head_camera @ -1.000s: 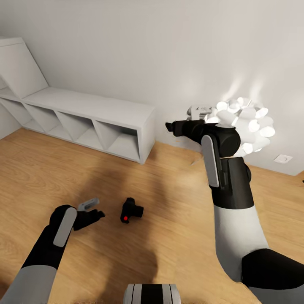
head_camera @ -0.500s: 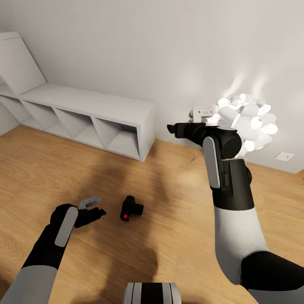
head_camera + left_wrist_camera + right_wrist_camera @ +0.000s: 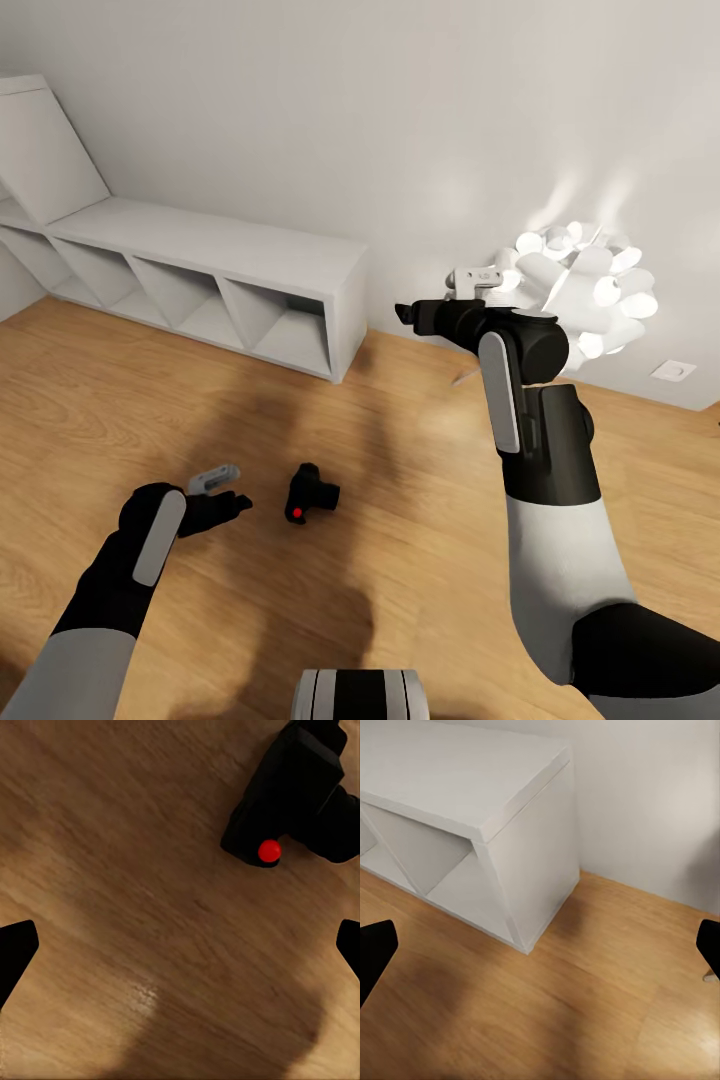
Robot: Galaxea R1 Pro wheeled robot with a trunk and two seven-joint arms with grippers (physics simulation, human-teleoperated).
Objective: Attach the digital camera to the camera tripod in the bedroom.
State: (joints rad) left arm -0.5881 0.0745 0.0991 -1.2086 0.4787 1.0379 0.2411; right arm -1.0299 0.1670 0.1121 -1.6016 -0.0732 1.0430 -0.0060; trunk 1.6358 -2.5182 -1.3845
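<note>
The digital camera [image 3: 310, 495], a small black box with a red button, lies on the wood plank floor [image 3: 420, 500]. My left gripper [image 3: 226, 494] hovers low just to its left, open, with nothing between its fingers. In the left wrist view the digital camera [image 3: 300, 795] and its red button [image 3: 269, 850] lie ahead of the left gripper [image 3: 180, 952], off to one side of the gap between the fingertips. My right gripper [image 3: 408, 314] is raised at mid height, open and empty, pointing toward the white shelves [image 3: 502, 832]. The camera tripod is out of view.
White cube shelves [image 3: 210, 270] run along the pale wall at the left. A lit white floor lamp [image 3: 585, 290] stands behind my right arm, with a wall socket [image 3: 668, 375] beside it. Open floor stretches around the digital camera.
My right arm has dropped a little, with its gripper still open. The left gripper has edged slightly toward the digital camera, which has not moved.
</note>
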